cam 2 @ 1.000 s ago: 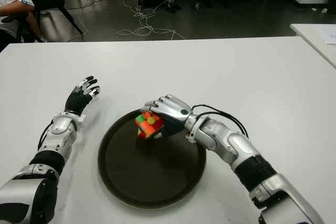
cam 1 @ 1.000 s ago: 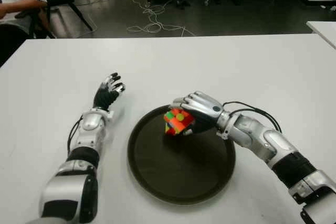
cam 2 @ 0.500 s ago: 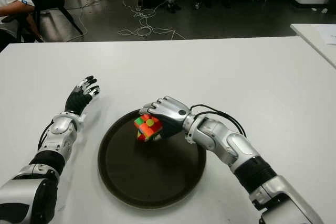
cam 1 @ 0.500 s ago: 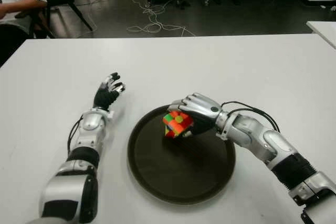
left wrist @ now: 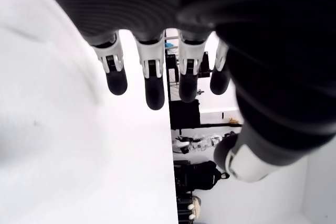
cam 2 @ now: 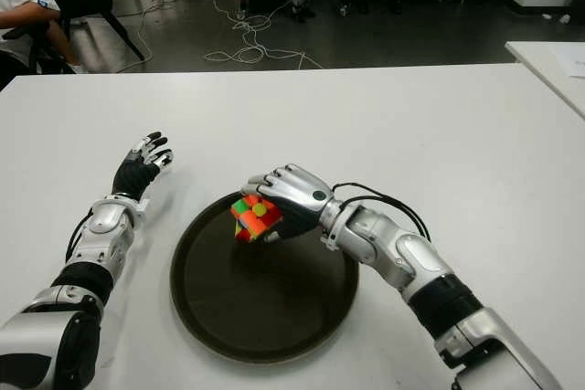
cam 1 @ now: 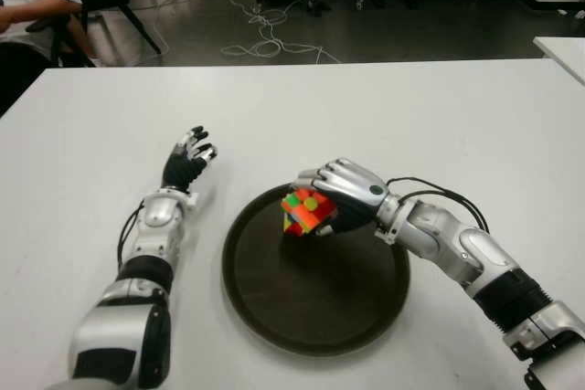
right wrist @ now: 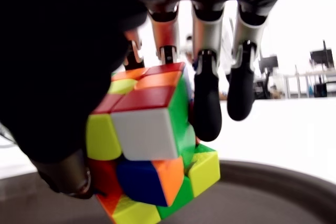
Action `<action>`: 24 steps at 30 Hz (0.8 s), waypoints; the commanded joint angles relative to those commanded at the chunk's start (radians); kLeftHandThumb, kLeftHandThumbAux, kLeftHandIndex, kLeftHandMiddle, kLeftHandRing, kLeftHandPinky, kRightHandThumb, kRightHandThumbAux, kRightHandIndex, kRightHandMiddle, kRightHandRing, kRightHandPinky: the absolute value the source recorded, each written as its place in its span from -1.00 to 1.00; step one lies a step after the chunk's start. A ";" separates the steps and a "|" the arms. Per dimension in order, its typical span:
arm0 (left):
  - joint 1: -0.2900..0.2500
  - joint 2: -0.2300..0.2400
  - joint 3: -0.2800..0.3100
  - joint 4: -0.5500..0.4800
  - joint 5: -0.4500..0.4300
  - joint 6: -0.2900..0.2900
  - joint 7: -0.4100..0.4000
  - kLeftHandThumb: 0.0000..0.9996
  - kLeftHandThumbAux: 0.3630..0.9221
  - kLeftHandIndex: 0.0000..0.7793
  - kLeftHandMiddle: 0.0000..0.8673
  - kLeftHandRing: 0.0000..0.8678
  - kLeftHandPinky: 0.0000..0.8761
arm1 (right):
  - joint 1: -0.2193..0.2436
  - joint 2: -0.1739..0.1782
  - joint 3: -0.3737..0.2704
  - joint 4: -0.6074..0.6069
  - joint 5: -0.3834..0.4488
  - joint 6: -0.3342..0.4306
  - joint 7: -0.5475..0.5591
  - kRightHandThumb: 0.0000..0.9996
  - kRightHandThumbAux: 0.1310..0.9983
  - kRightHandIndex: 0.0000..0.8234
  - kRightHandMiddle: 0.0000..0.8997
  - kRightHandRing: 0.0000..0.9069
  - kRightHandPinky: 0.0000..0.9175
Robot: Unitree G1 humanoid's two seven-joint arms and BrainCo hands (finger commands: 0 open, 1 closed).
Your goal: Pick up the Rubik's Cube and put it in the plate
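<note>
A scrambled Rubik's Cube (cam 1: 306, 211) with orange, green, yellow and blue faces hangs over the far part of a round dark plate (cam 1: 315, 299) near the table's front. My right hand (cam 1: 331, 199) is shut on the cube from the right; in the right wrist view the fingers (right wrist: 206, 98) and thumb wrap the cube (right wrist: 152, 140) with the plate's rim (right wrist: 273, 174) just below. My left hand (cam 1: 189, 154) shows left of the plate over the white table (cam 1: 384, 116), fingers (left wrist: 149, 80) spread and holding nothing.
A seated person (cam 1: 32, 2) and a chair are beyond the table's far left corner. Cables (cam 1: 270, 29) lie on the dark floor behind the table. Another white table's corner (cam 1: 562, 47) shows at the far right.
My right hand has shifted slightly left and away with the cube, still over the plate. The left hand has not moved.
</note>
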 joint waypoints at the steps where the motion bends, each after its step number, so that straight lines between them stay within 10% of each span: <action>1: 0.000 -0.001 0.000 0.000 0.000 0.000 0.001 -0.65 0.28 -0.84 -0.70 -0.75 -0.86 | 0.002 -0.001 0.002 0.002 -0.003 0.005 0.003 -0.72 0.36 -0.81 -0.81 -0.78 -0.76; 9: 0.001 -0.001 -0.001 0.004 0.000 0.002 0.001 -0.64 0.33 -0.85 -0.70 -0.75 -0.85 | -0.011 -0.002 0.022 0.045 -0.030 0.023 -0.012 -0.99 -0.04 -0.99 -0.99 -0.99 -0.99; 24: 0.014 0.003 0.000 -0.014 -0.002 0.006 -0.003 -0.64 0.30 -0.86 -0.70 -0.76 -0.86 | -0.027 0.004 0.049 0.102 -0.100 0.012 -0.127 -1.00 -0.15 -1.00 -1.00 -1.00 -1.00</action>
